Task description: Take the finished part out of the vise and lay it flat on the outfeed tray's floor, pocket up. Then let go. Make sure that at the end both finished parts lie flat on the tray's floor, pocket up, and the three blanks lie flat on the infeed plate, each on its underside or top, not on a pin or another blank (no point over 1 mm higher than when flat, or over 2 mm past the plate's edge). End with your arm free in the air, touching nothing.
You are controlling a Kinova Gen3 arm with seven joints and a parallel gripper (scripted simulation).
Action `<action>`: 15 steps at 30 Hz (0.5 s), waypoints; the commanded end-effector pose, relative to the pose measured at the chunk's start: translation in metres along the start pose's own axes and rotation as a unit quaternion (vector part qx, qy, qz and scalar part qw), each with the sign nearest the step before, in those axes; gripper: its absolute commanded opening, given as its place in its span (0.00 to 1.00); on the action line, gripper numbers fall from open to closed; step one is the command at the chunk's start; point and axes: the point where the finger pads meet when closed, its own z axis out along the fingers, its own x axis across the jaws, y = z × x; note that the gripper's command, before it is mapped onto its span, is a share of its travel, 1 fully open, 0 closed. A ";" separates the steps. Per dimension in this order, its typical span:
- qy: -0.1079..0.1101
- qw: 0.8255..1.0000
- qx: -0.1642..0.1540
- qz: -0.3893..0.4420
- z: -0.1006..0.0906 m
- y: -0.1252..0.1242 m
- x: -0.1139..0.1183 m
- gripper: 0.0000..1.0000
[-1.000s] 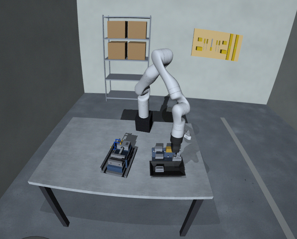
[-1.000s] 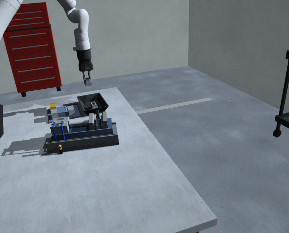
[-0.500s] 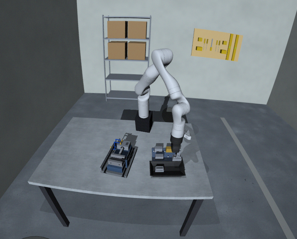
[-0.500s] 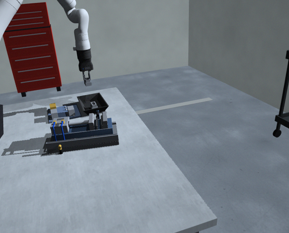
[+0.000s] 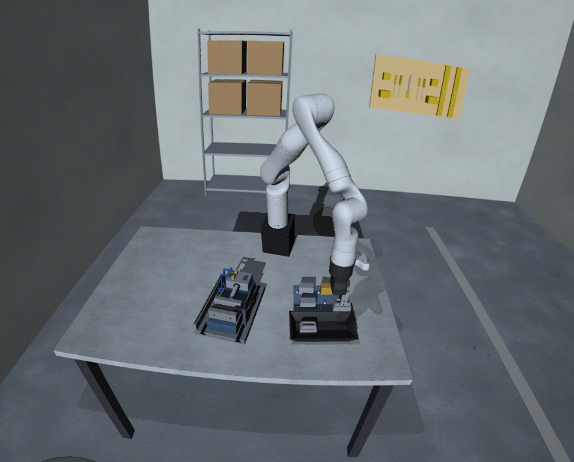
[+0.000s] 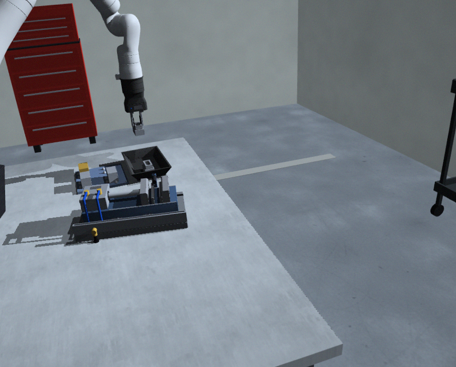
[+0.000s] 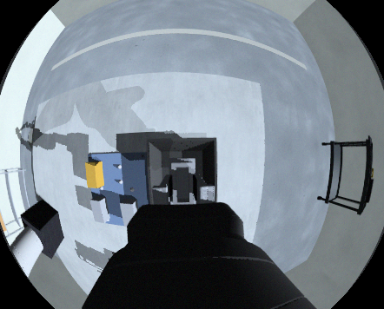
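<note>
My gripper (image 6: 138, 127) is shut on a small grey part (image 6: 140, 131) and holds it in the air above the far side of the black outfeed tray (image 6: 146, 161). In the top view the gripper (image 5: 343, 300) hangs over the tray's back right corner (image 5: 322, 326). A second grey block with a pocket (image 6: 147, 163) (image 5: 308, 326) lies on the tray floor. The vise (image 6: 129, 205) stands left of the tray (image 5: 230, 303). In the wrist view the fingers point down over the dark tray; the held part is mostly hidden there.
A blue fixture with grey blocks and a yellow block (image 5: 311, 293) stands just behind the tray. The arm's black base (image 5: 278, 236) is at the table's back edge. A red tool cabinet (image 6: 48, 74) and a black cart (image 6: 453, 157) stand off the table.
</note>
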 end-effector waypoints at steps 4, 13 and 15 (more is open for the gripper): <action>-0.001 1.000 -0.003 -0.002 -0.001 0.004 0.001 0.00; 0.000 1.000 -0.003 -0.003 -0.001 0.005 0.002 0.00; 0.000 1.000 -0.003 -0.003 -0.001 0.005 0.002 0.00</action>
